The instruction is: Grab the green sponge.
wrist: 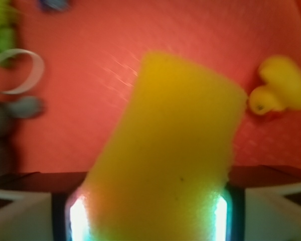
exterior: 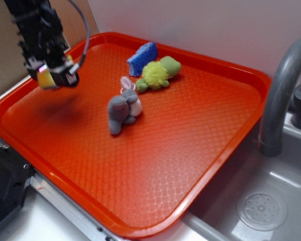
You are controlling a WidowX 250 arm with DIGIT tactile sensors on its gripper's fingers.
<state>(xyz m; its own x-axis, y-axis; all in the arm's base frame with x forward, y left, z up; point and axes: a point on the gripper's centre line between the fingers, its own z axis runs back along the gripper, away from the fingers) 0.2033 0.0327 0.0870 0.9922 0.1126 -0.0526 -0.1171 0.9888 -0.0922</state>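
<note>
Plainly the gripper point(exterior: 54, 75) is clamped on the green sponge point(wrist: 170, 150), its yellow foam pinched between the two fingers and carried clear above the red tray point(exterior: 200, 145) so nothing drags. A small yellow thing point(wrist: 276, 85), probably a rubber duck though blurred, lies on the tray below.

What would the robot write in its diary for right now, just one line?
gripper: shut on green sponge | sponge: lifted above orange tray | rabbit, turtle, blue sponge, duck: on tray
</note>
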